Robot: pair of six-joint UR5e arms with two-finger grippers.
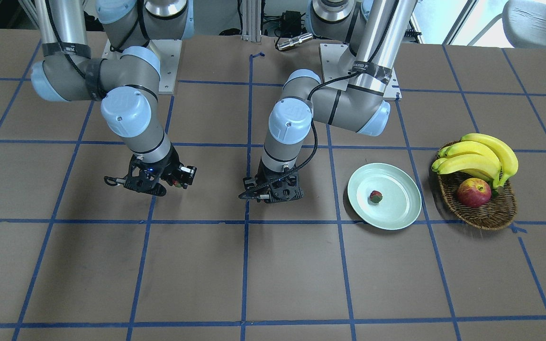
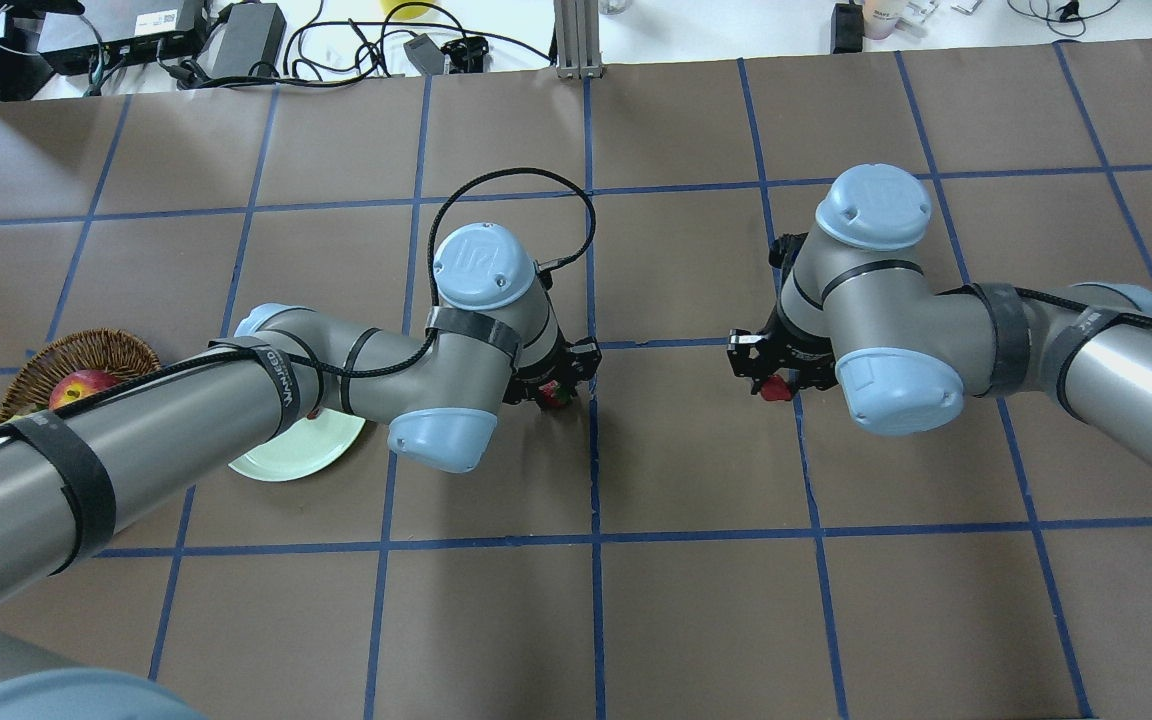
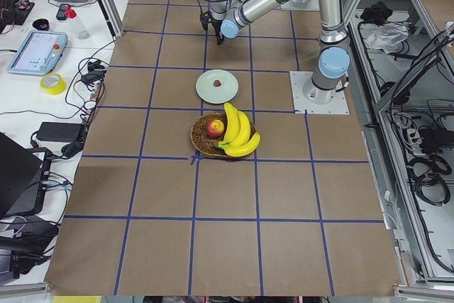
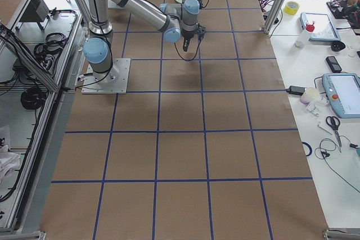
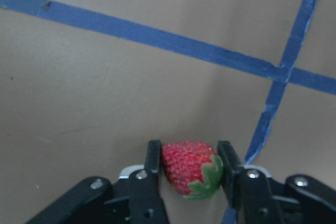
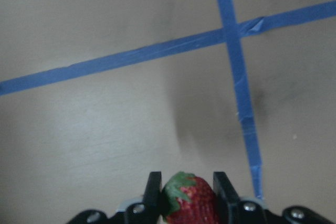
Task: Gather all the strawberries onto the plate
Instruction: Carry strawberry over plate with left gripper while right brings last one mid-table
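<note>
One strawberry lies on the mint-green plate, which also shows in the overhead view. My left gripper is shut on a second strawberry, low over the table near a tape crossing; it shows in the overhead view to the right of the plate. My right gripper is shut on a third strawberry, held above the table; it also shows in the overhead view. In the front view the left gripper is left of the plate and the right gripper is further left.
A brown wicker basket with bananas and a red-yellow apple stands beside the plate, on the side away from the grippers. Blue tape lines grid the brown table. My left forearm hangs over part of the plate in the overhead view.
</note>
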